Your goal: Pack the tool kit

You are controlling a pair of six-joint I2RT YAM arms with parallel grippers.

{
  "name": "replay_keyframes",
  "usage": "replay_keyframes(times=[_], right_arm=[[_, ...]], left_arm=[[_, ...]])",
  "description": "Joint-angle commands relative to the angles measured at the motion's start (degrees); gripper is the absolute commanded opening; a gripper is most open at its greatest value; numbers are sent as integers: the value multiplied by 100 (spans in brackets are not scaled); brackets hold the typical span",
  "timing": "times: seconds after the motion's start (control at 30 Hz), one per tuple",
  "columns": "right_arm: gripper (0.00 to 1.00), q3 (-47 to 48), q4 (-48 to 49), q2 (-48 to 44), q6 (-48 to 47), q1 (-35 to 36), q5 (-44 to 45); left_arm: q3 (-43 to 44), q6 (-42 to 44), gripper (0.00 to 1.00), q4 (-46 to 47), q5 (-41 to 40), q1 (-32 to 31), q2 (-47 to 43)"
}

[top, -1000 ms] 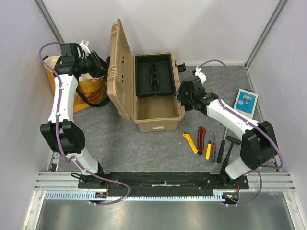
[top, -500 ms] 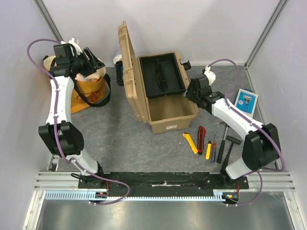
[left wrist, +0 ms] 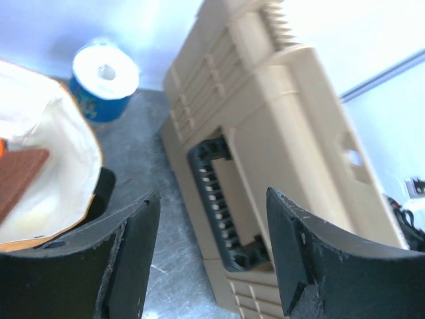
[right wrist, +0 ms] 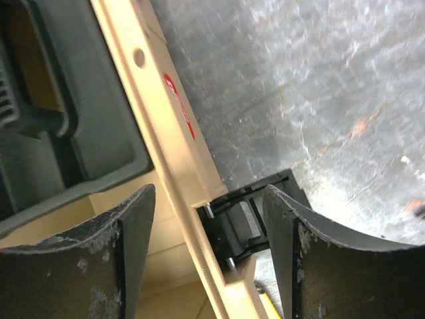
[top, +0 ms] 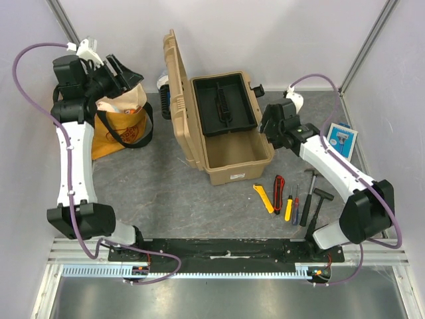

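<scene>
Just beside right hand (right wrist: pixel 207 194); toolbox latch (right wrist: pixel 240 224)

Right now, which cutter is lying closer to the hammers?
The red cutter. It lies next to the screwdrivers, which are beside the hammers. The yellow cutter is at the row's left end, farthest from them.

My left arm (top: pixel 74 156): white link shells, black joint housings, one purple cable (top: pixel 33 48) looped along it. My right arm (top: pixel 329 165): identical shells, joints, purple cable. My left gripper's fingers (left wrist: pixel 126 259) and right gripper's fingers (right wrist: pixel 133 259): matte black, broad, edges scuffed pale grey. My base plate (top: pixel 226 249): black.
</scene>
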Motion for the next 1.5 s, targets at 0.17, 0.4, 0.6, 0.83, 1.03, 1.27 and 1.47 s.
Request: replay_keyframes(times=[0.17, 0.4, 0.6, 0.83, 1.03, 1.27, 1.47], right_arm=[[75, 898, 863, -372, -1438, 145, -520], [81, 1865, 1136, 612, -2115, 1085, -239], [88, 2515, 1348, 1604, -2466, 1498, 15], [86, 3280, 1190, 2475, -2792, 1648, 577], [79, 3624, 917, 2924, -2863, 1640, 1157], [78, 3834, 847, 3249, -2889, 1631, 1396], [74, 4204, 522, 3583, -2705, 1473, 1176]], left_arm=[[-485, -334, 72, 572, 655, -20, -1242], [-1039, -396, 72, -7, 330, -12, -2068], [-1531, -361, 72, -342, -48, -20, -2868], [-1857, -326, 72, -439, -111, -38, -3151], [-1822, -220, 72, -430, -66, -55, -3010], [-1673, -167, 72, -404, -31, -82, -2773], [-1558, -124, 72, -404, -31, -134, -2641]])
